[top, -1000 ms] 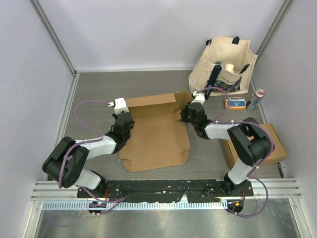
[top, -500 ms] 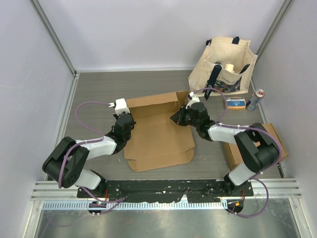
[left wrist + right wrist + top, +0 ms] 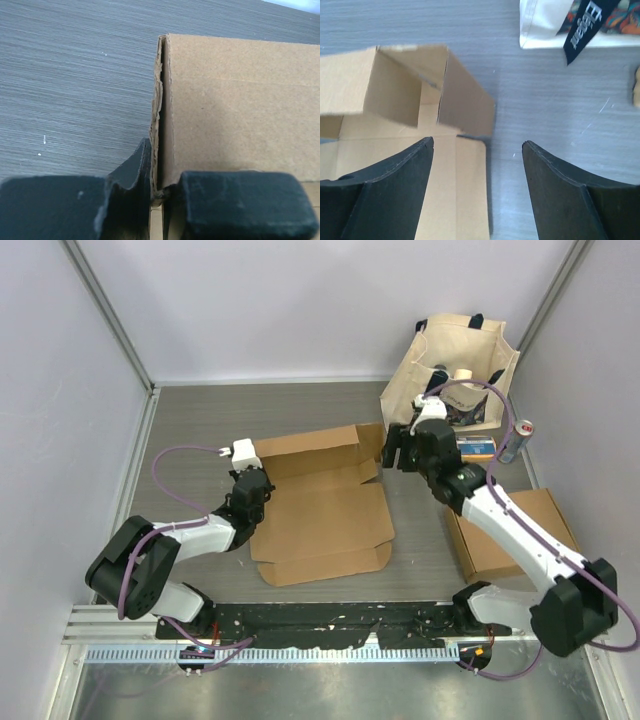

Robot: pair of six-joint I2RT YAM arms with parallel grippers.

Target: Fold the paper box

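Tote bag (image 3: 455, 365), can (image 3: 516, 440) upper right; brown carton (image 3: 552, 522) right edge | paper box (image 3: 315, 505) centre of worktop (image 3: 200, 430) | left fingers (image 3: 235, 200) pinch its upper-left wall edge | right fingers (image 3: 560, 190) spread wide, empty, by its upper-right corner

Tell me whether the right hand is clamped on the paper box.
No: in the right wrist view the right hand is wide open over the paper box, with no cardboard pinched between its fingers.
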